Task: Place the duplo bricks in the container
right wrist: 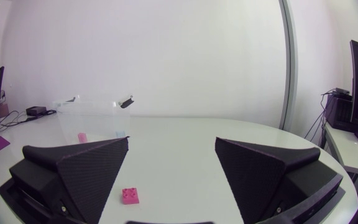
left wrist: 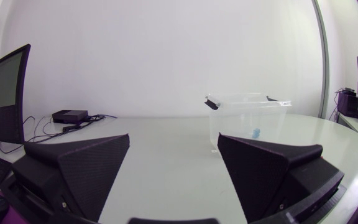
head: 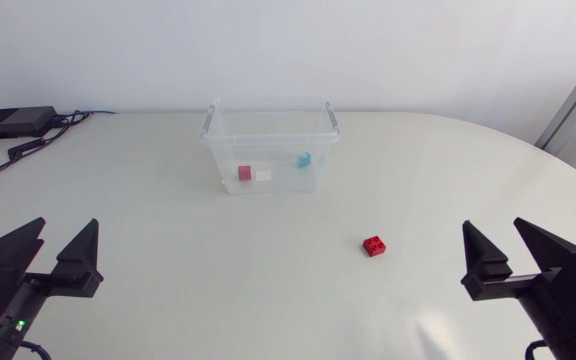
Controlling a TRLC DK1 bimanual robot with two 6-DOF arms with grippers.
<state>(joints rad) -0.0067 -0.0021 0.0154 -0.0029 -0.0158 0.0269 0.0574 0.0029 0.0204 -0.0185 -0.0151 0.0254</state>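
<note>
The clear plastic container is standing toward the far middle of the white tabletop, its two grey handle clips sitting on the rim at either end. Three duplo bricks are lying inside it: a red brick and a white brick just beside each other near the front wall, and a teal brick apart from them toward the right end. A fourth piece, the loose red brick, is resting studs-up on the open tabletop, well apart from the container, nearer the front and on the right arm's side. The left gripper is hanging over the near left part of the tabletop with its two wedge fingers spread wide and nothing between them; in its wrist view the container is showing ahead, past its right finger, with the teal brick faintly visible through the wall. The right gripper is sitting over the near right part of the tabletop, likewise spread wide and holding nothing; in its wrist view the loose red brick is lying on the tabletop just ahead of and below the gap, closer to the left finger, and the container is standing farther off beyond that finger. A small black box with cables is sitting at the far left corner.
</note>
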